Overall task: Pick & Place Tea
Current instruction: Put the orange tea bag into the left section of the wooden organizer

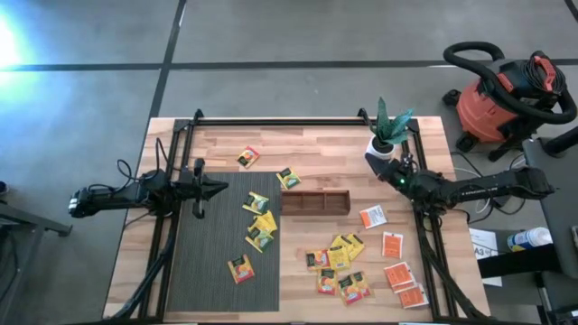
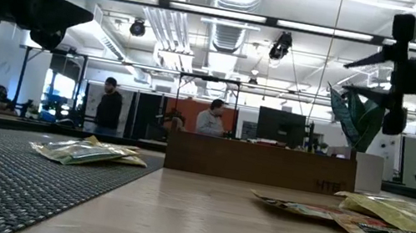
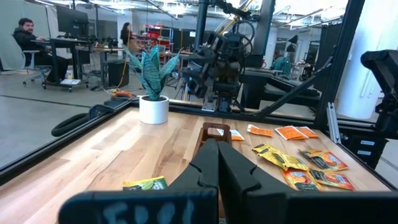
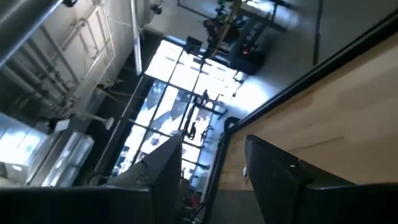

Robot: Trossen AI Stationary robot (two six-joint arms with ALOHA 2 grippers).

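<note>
Several tea sachets lie flat on the table. Yellow ones are on the dark ribbed mat. A yellow and orange cluster and white-and-orange ones rest on the bare wood at the near right. The brown wooden tray stands mid-table. My left gripper hovers shut over the mat's far edge, pointing level toward the tray. My right gripper is open above the table's far right, next to a potted plant, with nothing between its fingers.
A white pot with a green plant stands at the far right, close to my right gripper. Black frame rails run along the far edge and both sides. A red vacuum sits on the floor beyond. People sit at desks in the room behind.
</note>
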